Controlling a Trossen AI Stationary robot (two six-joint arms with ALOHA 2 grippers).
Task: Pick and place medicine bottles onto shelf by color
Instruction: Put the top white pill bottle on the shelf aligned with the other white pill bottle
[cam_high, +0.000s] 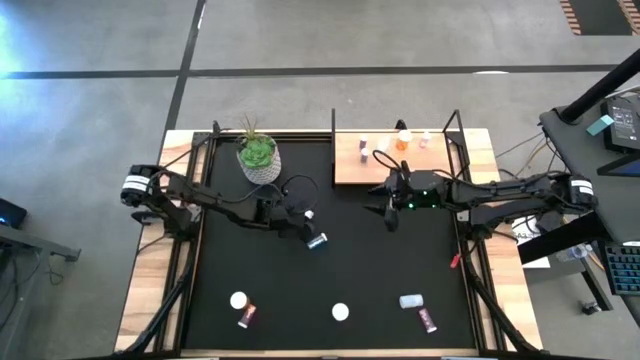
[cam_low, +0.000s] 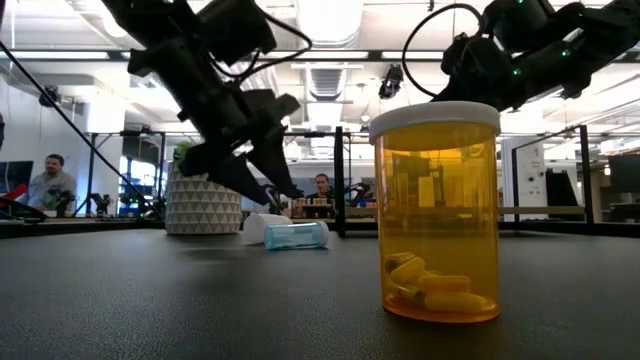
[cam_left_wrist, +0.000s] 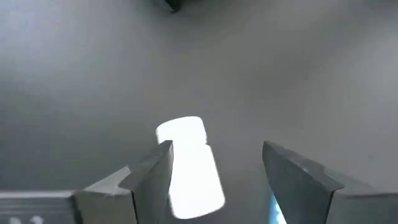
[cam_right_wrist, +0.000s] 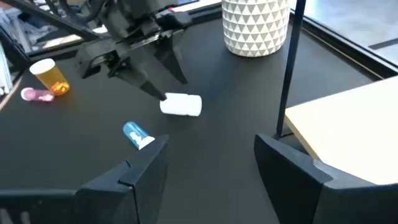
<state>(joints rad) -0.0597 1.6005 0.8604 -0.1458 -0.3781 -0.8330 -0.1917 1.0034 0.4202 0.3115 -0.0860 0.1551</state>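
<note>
A white medicine bottle (cam_left_wrist: 189, 171) lies on its side on the black mat, left of centre. My left gripper (cam_left_wrist: 216, 149) slants down over it, open, one finger on each side. A blue bottle (cam_high: 318, 241) lies on its side just nearer the front edge. My right gripper (cam_right_wrist: 211, 168) hovers open and empty off the near left corner of the light-wood shelf (cam_high: 395, 165), which bears several small bottles (cam_high: 403, 140). An orange bottle (cam_low: 435, 215) stands upright near the front edge. My left gripper's one finger (cam_left_wrist: 149, 177) stands close against the white bottle's side (cam_left_wrist: 180, 168), the other well apart from it. I cannot tell whether it touches. The bottle lies flat on the mat.
A white pot with a green plant (cam_high: 258, 160) stands at the far left of the mat. Along the front edge are an orange bottle (cam_high: 238, 300), a pink one (cam_high: 246, 317), a blue one (cam_high: 411, 300) and a magenta one (cam_high: 428, 320). Black posts (cam_right_wrist: 291, 62) edge the shelf.
</note>
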